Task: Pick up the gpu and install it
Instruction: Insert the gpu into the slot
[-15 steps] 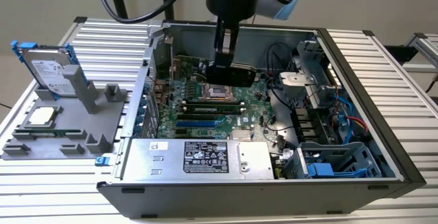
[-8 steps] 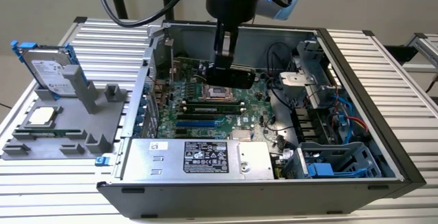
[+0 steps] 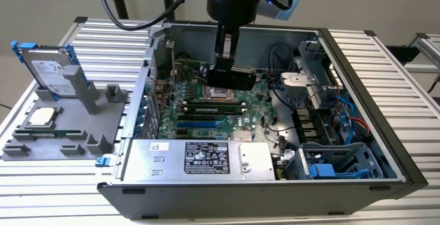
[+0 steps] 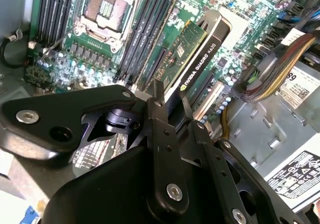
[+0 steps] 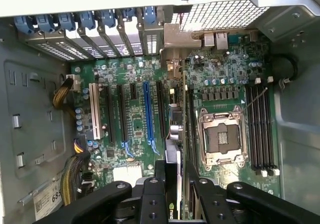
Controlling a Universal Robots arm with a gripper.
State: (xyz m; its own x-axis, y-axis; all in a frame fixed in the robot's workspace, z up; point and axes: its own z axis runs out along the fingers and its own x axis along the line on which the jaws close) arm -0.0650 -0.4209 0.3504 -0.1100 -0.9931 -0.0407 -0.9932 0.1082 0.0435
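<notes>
The gpu [image 4: 200, 52] is clamped edge-on between the gripper's [image 4: 170, 97] black fingers [image 4: 159, 102], held upright above the motherboard [image 3: 206, 114] inside the open pc case [image 3: 357, 81]; not seated in any slot that I can tell. In the second wrist view the card's green board and black cooler block run away from the fingertips over the mobo, w/ a bundle of sleeved cables [image 4: 280, 64] just beside it. In the first wrist view the gripper [image 5: 175, 171] has its fingers shut onto the card's thin edge [image 5: 172, 159], which hangs over the strip of board between the blue expansion slot [image 5: 147, 112] and the empty cpu socket [image 5: 220, 136]; black ram slots [image 5: 262, 131] sit on the socket's other side, white slot [image 5: 94, 112] and more black slots lie beyond the blue one. Row of blue slot clips [image 5: 80, 22] lines the case's rear wall. In the exterior view the arm [image 3: 234, 3] comes down from the top into the case middle, gripper [image 3: 223, 73] and card [image 3: 237, 78] over the socket area. Silver psu [image 3: 199, 158] fills the near part of the case, blue-clipped drive cage [image 3: 337, 166] at near right. On the exterior view's left, outside the case, a grey fixture [image 3: 69, 127] on the slatted table [image 3: 385, 55] holds a silver hard drive [image 3: 51, 70] standing up and a cpu chip [image 3: 43, 116] lying flat.
</notes>
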